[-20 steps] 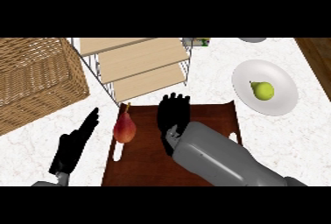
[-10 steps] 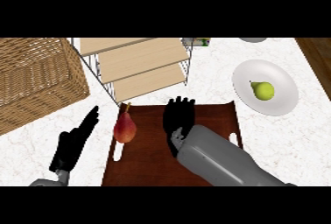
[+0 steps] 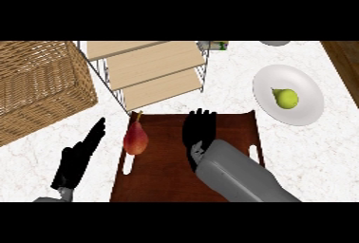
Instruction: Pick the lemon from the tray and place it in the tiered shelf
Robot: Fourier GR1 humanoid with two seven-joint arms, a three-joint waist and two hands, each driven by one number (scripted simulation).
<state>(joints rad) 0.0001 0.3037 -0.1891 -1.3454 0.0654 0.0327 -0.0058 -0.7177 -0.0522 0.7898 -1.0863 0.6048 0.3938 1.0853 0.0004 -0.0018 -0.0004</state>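
Note:
No lemon shows in the head view; my right hand hovers over the middle of the dark brown tray and hides whatever lies beneath it. Its fingers point away from me, straight and together, holding nothing that I can see. A red pear-shaped fruit lies on the tray's left side, a little apart from that hand. The tiered shelf, with light wooden boards in a wire frame, stands just behind the tray. My left hand rests open on the counter left of the tray.
A wicker basket fills the far left. A white plate carrying a green pear sits right of the tray. The marble counter runs around the tray, and small items stand at the back edge.
My right hand has shifted slightly right and a bit nearer over the tray's middle. The left hand, red fruit and plate have not moved.

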